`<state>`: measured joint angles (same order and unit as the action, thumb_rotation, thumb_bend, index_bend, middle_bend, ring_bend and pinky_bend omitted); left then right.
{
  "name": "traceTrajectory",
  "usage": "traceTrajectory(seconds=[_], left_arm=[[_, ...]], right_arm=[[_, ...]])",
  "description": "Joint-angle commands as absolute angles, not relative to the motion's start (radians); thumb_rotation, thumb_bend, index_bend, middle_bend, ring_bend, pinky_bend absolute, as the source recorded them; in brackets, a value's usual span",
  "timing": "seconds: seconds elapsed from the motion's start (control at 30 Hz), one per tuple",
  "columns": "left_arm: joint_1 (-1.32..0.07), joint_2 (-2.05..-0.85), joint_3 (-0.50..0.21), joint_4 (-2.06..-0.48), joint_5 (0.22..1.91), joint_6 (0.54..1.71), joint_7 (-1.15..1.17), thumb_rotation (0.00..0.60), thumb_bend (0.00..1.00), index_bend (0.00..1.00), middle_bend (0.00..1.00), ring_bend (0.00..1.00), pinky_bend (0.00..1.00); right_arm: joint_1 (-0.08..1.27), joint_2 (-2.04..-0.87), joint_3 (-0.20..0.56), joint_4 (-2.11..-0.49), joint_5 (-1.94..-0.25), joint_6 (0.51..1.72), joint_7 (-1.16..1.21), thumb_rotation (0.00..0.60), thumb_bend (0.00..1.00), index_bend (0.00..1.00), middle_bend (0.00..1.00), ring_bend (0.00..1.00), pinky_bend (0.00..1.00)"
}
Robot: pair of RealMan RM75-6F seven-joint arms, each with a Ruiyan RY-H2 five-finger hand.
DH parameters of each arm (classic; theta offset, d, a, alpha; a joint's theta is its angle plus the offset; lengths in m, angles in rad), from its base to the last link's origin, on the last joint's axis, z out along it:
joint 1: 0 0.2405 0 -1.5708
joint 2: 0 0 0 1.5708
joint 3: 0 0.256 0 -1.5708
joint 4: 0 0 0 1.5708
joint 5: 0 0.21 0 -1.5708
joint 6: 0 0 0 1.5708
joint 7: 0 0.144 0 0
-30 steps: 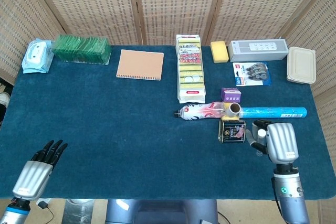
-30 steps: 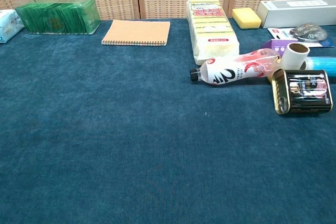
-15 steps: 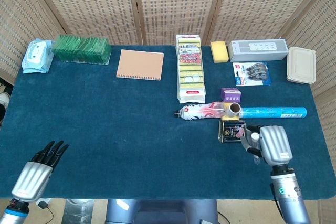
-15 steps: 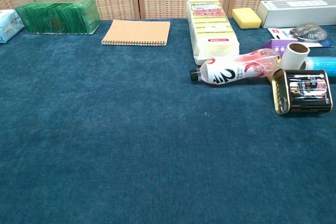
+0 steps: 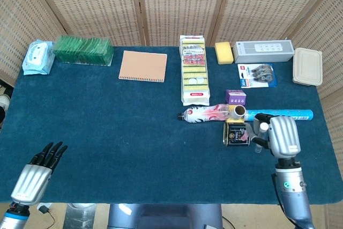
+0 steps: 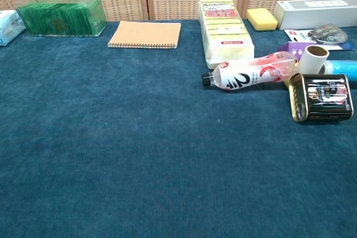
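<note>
In the head view my right hand [image 5: 280, 135] hovers at the right of the blue table [image 5: 118, 127], its fingers [image 5: 259, 131] nearly closed just right of a black and gold can [image 5: 236, 133] lying on its side. Whether they touch the can I cannot tell, and a small clear tube sits in the hand. Behind the can lie a plastic bottle [image 5: 206, 113], a tape roll [image 5: 238, 112] and a blue tube [image 5: 281, 115]. My left hand [image 5: 37, 171] hovers at the front left edge, fingers straight, holding nothing. The chest view shows the can [image 6: 323, 97] and bottle [image 6: 251, 72] but neither hand.
Along the back stand a wipes pack [image 5: 38, 57], green box [image 5: 83, 50], orange notebook [image 5: 143, 66], sponge pack [image 5: 194, 69], yellow sponge [image 5: 224, 52], grey box [image 5: 263, 51] and beige container [image 5: 307, 66]. A tape pack [image 5: 258, 74] and purple box [image 5: 236, 97] lie nearer.
My right hand shifted left toward the can, then moved a little farther up the table beside it. The left hand barely moved. The objects stayed put.
</note>
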<state>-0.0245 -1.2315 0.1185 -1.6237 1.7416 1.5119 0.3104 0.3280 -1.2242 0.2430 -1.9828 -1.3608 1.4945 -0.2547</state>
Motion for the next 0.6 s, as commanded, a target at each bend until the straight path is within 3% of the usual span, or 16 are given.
traceTrajectory(seconds=[0.03,0.2,0.6], left_arm=[[-0.029,-1.226,0.148,-1.616,1.774,1.494,0.280,0.600,0.21,0.04,0.08,0.06,0.25],[-0.038,-1.257,0.126,-1.599,1.761,1.484,0.306,0.600,0.21,0.04,0.08,0.06,0.26],[-0.037,-1.311,0.133,-1.548,1.796,1.500,0.298,0.600,0.21,0.04,0.08,0.06,0.26]], right_arm=[[0.377,-1.225,0.312,-2.037,-1.259,1.388,-0.223,0.600,0.40,0.80,1.00,1.00,1.00],[0.390,-1.276,0.359,-2.005,-1.283,1.456,-0.200,0.600,0.40,0.80,1.00,1.00,1.00],[0.463,-1.368,0.451,-1.858,-1.140,1.429,-0.162,0.600,0.40,0.80,1.00,1.00,1.00]])
